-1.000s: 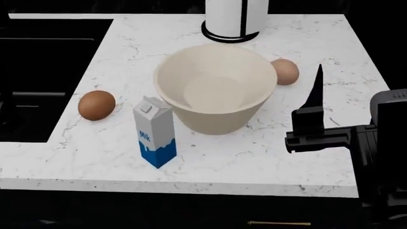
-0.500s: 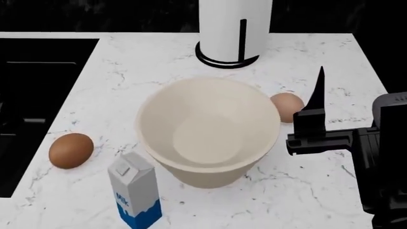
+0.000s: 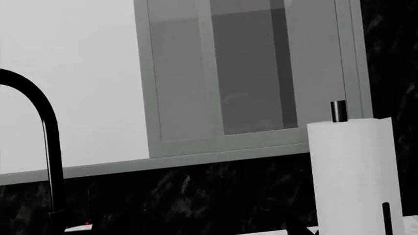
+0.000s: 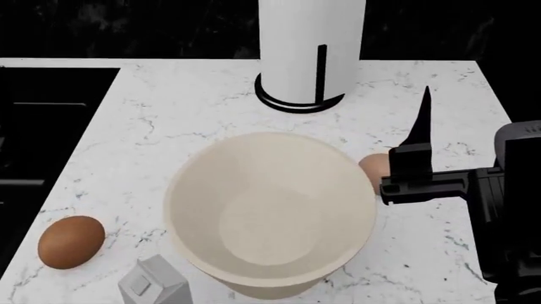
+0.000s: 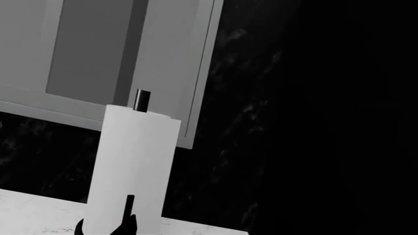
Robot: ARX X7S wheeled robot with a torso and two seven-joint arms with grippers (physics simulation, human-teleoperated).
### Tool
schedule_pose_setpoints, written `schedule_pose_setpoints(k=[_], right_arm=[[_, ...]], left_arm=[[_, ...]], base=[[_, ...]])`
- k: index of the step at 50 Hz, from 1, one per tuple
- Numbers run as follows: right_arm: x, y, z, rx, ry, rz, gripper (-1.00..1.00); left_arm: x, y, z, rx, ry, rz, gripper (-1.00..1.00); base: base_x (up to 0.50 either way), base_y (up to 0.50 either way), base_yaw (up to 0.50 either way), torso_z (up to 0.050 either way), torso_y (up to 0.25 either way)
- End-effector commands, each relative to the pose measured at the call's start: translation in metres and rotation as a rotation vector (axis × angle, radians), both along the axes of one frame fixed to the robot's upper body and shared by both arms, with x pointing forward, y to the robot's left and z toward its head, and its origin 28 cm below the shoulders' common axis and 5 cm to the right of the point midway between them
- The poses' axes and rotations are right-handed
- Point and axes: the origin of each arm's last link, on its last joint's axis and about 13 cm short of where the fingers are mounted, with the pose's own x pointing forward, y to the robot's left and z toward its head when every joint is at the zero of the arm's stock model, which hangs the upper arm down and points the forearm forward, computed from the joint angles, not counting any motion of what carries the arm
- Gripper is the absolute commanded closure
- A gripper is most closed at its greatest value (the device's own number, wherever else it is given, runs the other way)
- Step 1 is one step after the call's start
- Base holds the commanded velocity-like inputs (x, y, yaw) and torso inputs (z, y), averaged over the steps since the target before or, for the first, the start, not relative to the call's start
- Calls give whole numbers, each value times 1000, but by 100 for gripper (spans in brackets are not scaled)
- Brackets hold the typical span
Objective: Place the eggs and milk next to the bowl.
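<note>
Head view: large cream-beige round bowl (image 4: 270, 215) sitting empty on white marble counter (image 4: 169, 120); reddish-brown egg (image 4: 71, 241) lying apart at its left, paler tan egg (image 4: 374, 170) touching its right rim, half hidden by my right gripper (image 4: 420, 136), opening unclear. Grey milk carton (image 4: 152, 285) cut off just beside bowl. Left wrist: white paper-towel roll (image 3: 356, 176), black faucet (image 3: 39, 147), grey cabinet (image 3: 248, 73); left gripper unseen. Right wrist: same roll.

Closer view, bowl (image 4: 270, 221) now lower.

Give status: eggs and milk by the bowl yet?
Looks mostly done: the paler egg and the milk sit close beside the bowl. In hand: nothing visible; the right pincer hangs by the paler egg, state unclear. Left: the brown egg lies apart from the bowl.
</note>
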Motion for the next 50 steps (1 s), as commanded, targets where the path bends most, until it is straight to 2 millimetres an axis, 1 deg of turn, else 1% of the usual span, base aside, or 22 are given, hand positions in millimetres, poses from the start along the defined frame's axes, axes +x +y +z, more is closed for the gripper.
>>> schedule_pose_setpoints(k=[1, 8, 10, 15, 22, 28, 31, 37, 40, 44, 50], right_arm=[[-1, -1, 1, 14, -17, -4, -100], [-3, -2, 1, 18, -21, -4, -100], [-3, -2, 1, 17, -21, -4, -100], [-3, -2, 0, 20, -19, -1, -100], [-2, -2, 0, 19, -17, 3, -100], [-3, -1, 1, 16, -16, 5, -100], [-2, -1, 0, 17, -14, 6, -100], [-2, -1, -1, 21, -12, 10, -100], [-2, -2, -4, 23, -9, 10, -100], [-3, -1, -2, 24, -10, 11, -100], [-3, 0, -2, 23, -9, 10, -100]], left_arm=[[3, 3, -1, -27, 38, 1, -100], [7, 5, 5, -39, 94, -24, -100], [10, 7, 7, -17, 121, -33, -100], [13, 16, 11, 21, 227, -54, -100], [14, 28, 20, 74, 297, -58, -100], [4, 32, 20, 160, 434, -120, -100], [0, 35, 23, 176, 463, -122, -100], [-10, 38, 26, 244, 565, -178, -100], [-14, 39, 27, 255, 588, -192, -100], [-19, 41, 27, 278, 615, -214, -100], [-23, 44, 26, 302, 634, -248, -100]], base=[[0, 0, 0, 0, 0], [0, 0, 0, 0, 0], [0, 0, 0, 0, 0], [0, 0, 0, 0, 0], [0, 0, 0, 0, 0], [0, 0, 0, 0, 0], [0, 0, 0, 0, 0], [0, 0, 0, 0, 0], [0, 0, 0, 0, 0], [0, 0, 0, 0, 0], [0, 0, 0, 0, 0]])
